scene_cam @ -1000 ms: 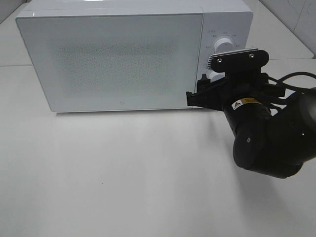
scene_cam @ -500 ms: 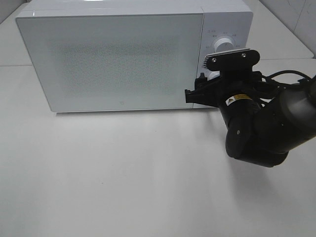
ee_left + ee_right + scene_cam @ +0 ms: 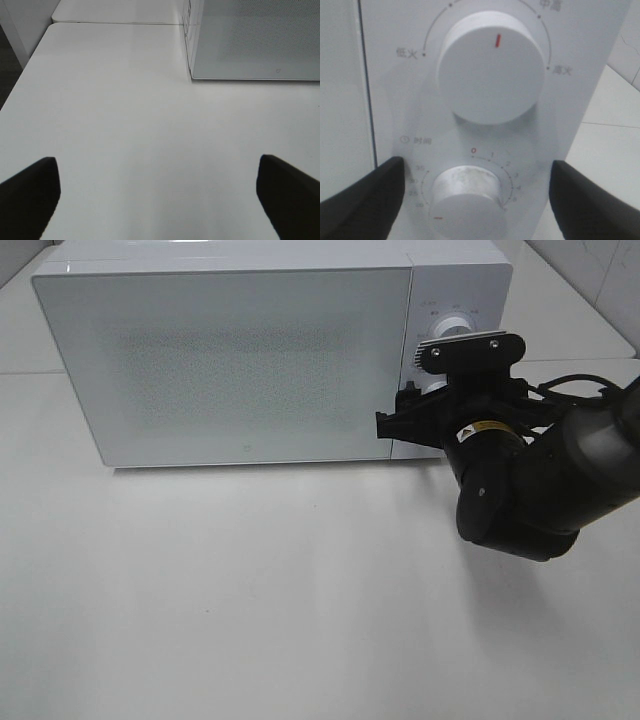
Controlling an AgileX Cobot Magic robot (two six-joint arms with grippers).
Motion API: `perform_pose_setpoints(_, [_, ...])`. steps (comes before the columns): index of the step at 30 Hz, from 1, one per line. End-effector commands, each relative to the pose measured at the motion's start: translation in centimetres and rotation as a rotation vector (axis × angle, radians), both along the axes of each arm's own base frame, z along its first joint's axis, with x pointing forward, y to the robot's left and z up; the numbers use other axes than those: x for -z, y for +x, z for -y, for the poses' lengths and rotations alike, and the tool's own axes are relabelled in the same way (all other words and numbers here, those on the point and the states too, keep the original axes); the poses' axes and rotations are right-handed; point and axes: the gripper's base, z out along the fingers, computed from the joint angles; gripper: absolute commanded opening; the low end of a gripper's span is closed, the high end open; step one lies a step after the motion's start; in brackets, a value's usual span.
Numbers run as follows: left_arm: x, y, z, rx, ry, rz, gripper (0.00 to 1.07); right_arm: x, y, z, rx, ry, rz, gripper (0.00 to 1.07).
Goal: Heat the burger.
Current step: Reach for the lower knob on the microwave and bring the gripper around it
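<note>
Shifted right claw (image 3: 477, 197) nearer microwave (image 3: 460, 275) panel. Holding it open, timer knob (image 3: 467, 197) straight ahead between jaws. Left claw (image 3: 157, 195) open too, over table (image 3: 125, 100). No burger visible; presumably behind shut door (image 3: 230, 360). Centre on knob, advance squarely, grip firmly, twist clockwise.

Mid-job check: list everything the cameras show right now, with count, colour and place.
microwave: one, white, at the back of the table, door shut
upper knob: one, white with a red mark, on the control panel
lower knob: one, white, below the upper knob
table: one, white, under the microwave
burger: none in view
left gripper: one, black, open, over bare table in front of the microwave
right gripper: one, black, open, jaws either side of the lower knob
</note>
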Motion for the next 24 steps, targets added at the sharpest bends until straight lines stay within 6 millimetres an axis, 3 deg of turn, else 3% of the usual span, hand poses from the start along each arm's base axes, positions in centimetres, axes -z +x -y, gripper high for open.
perform_pose_setpoints(1, [0.0,0.1,0.0,-0.004,-0.007,-0.005,1.0,0.5,0.6,-0.2,-0.006,0.001,-0.005,0.76])
perform_pose_setpoints(24, [0.0,0.1,0.0,-0.004,-0.007,-0.005,1.0,-0.2,1.6,-0.7,0.017,0.015,0.073,0.74])
